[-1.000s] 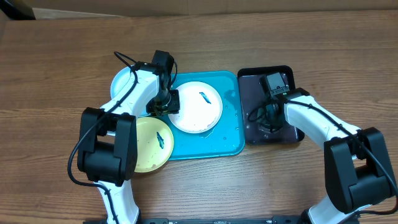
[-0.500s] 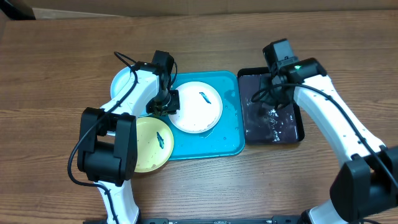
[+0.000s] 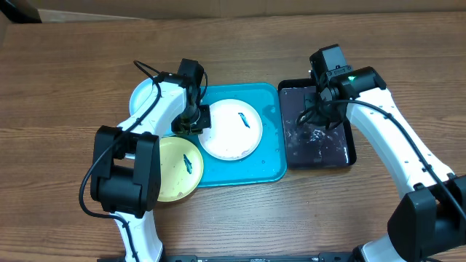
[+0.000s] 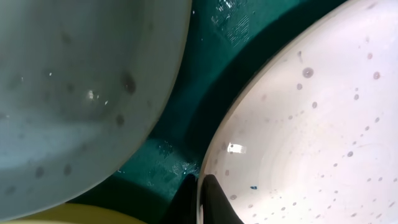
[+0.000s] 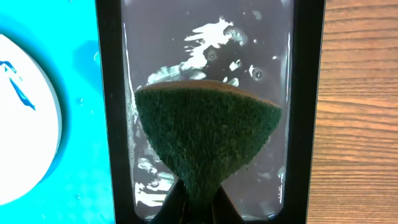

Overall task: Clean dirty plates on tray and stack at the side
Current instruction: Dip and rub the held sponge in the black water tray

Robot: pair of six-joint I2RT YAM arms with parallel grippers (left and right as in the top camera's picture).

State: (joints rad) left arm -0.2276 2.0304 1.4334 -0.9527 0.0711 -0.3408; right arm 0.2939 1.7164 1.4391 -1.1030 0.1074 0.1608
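The white plate [image 3: 231,129] lies on the teal tray [image 3: 244,173], a dark-blue smear near its top right. My left gripper [image 3: 195,122] is shut on that plate's left rim; in the left wrist view the fingertips [image 4: 214,193] pinch the edge of the white plate [image 4: 311,124]. The light blue plate [image 3: 144,98] sits at the tray's left edge. At the tray's front left corner is the pale yellow plate [image 3: 175,169]. My right gripper [image 5: 198,202] is shut on a green sponge [image 5: 205,130] over the black tray [image 5: 111,124].
The black tray [image 3: 351,149] to the right of the teal tray holds shallow water. Bare wooden table surrounds both trays. The left arm reaches over the light blue plate. A cardboard edge runs along the table's far side.
My left gripper has shut on the white plate's rim and the plate has shifted slightly. The right arm lifted out of the black tray with the sponge.
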